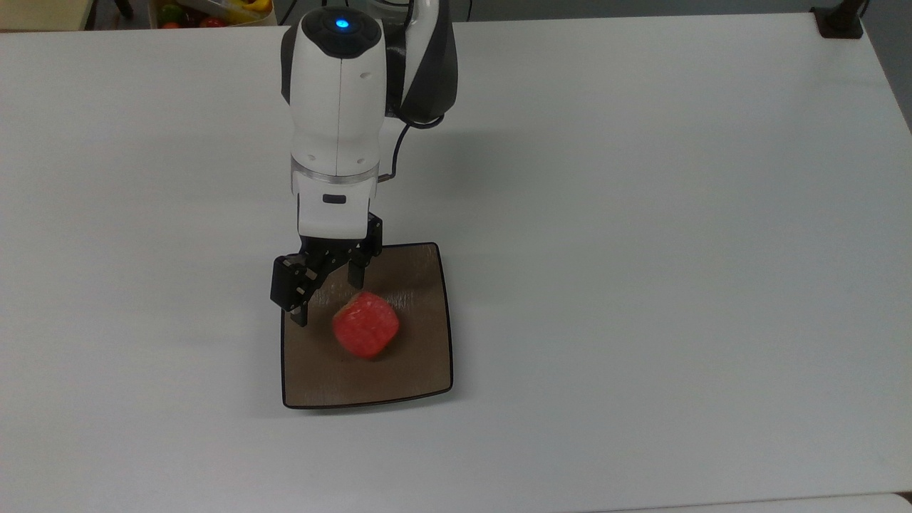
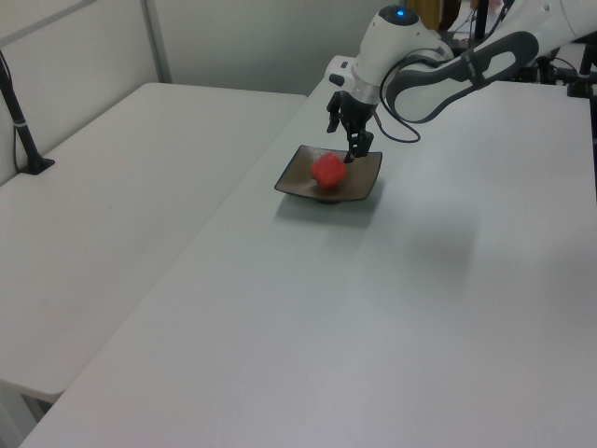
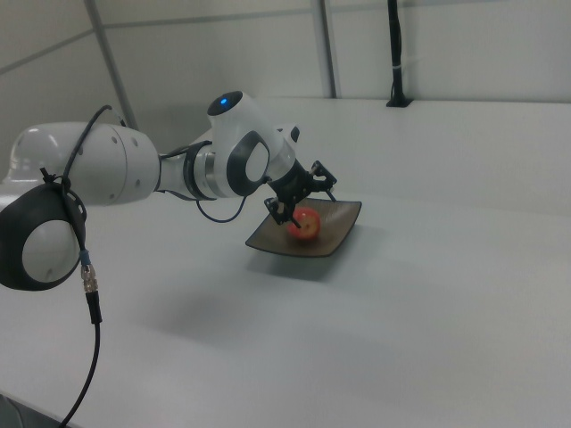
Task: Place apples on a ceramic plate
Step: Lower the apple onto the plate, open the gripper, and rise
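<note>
From my remote station I record the following, nearest item first in the top view. The white table (image 1: 641, 285) carries a square glossy tan-brown ceramic plate with a thin dark rim (image 1: 420, 370). On it, near the middle and slightly toward the top view's left, lies the small red, slightly blocky apple (image 1: 365, 333); the left view shows the fruit (image 2: 327, 171) inside the rim, and the right view confirms it (image 3: 306, 224) on the plate surface. It appears slightly blurred, so I judge it may not be fully settled.

Just beyond the apple, the black two-finger gripper (image 1: 328, 288) hangs over the plate's far-left corner, jaws spread apart and holding nothing; the apple lies clear of both fingers. I judge this posture to be a release over the dish, low enough that the fruit would not bounce out. The white arm (image 1: 340, 121) rises behind it toward the table's far edge.

Placement looks essentially done; the remaining call is a straight upward withdrawal without brushing the apple.
</note>
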Available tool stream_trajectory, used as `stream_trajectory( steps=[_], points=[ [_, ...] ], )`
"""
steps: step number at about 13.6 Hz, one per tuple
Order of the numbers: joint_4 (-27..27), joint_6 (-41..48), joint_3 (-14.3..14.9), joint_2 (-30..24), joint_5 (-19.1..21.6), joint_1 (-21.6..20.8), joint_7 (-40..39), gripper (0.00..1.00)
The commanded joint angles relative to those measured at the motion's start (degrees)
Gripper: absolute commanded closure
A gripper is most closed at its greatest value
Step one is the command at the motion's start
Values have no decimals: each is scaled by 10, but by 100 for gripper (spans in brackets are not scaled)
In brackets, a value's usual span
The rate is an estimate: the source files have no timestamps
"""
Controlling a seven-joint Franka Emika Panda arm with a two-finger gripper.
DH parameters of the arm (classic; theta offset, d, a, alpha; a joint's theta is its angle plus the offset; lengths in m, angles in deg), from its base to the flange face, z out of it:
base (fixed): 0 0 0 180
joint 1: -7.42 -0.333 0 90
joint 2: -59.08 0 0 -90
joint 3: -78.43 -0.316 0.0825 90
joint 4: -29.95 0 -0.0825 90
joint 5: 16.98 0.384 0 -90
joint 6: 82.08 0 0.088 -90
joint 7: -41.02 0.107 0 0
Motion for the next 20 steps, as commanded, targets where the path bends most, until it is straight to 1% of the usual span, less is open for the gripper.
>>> stream_trajectory(
  steps=[1, 3, 4, 5, 6, 8, 10, 11, 12, 14, 16, 17, 18, 20],
  points=[
    [3, 53, -7, -20, -6, 0, 15, 0],
    [-2, 122, -7, -49, -7, 1, 53, 0],
    [-2, 168, -7, -69, -8, 2, 85, 0],
    [-2, 191, -7, -81, -7, 1, 104, 0],
    [-1, 212, -7, -92, -7, 2, 119, 0],
    [-1, 287, -7, -118, -4, 1, 145, 0],
    [-2, 335, -8, -143, -3, 1, 204, 0],
    [-1, 359, -8, -162, 0, 2, 247, 0],
    [2, 379, -9, -181, 12, 2, 284, 0],
    [11, 390, -9, -221, 71, 2, 343, 0],
    [37, 428, -9, -271, 87, -1, 384, 0],
    [39, 456, -9, -284, 108, -2, 405, 0],
    [39, 475, -9, -289, 121, -1, 410, 0],
    [51, 500, -9, -296, 127, -4, 417, 0]
  ],
)
